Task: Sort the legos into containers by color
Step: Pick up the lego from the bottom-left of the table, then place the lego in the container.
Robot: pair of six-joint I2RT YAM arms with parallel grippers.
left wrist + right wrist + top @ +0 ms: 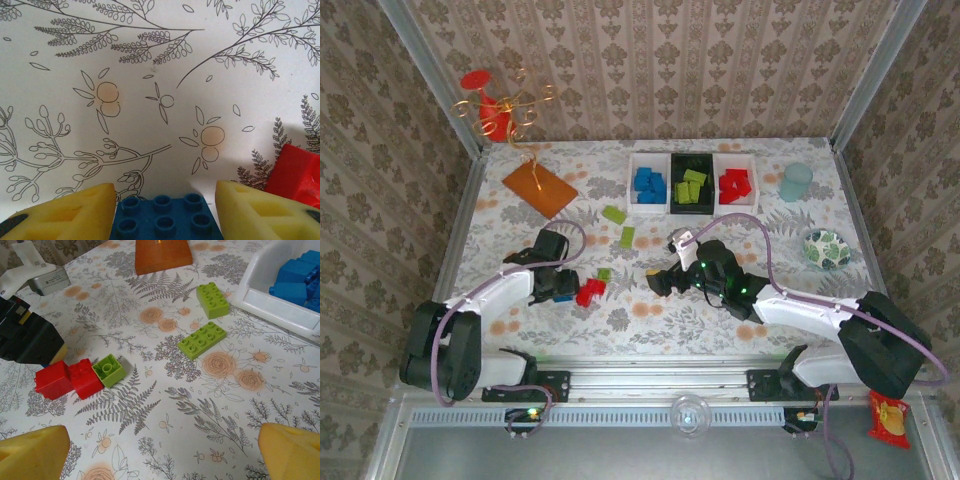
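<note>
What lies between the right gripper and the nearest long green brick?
Nothing but bare tablecloth, seen in the right wrist view, between the open right gripper and that long green brick.

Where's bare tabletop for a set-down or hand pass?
Free: the far strip between the flat orange plate and the left white rectangular plastic bin; the left side between that plate and the left arm. Crowded: mid-table, with lime green bricks, red bricks, the left fingers closed on a blue brick, and right fingers.
</note>
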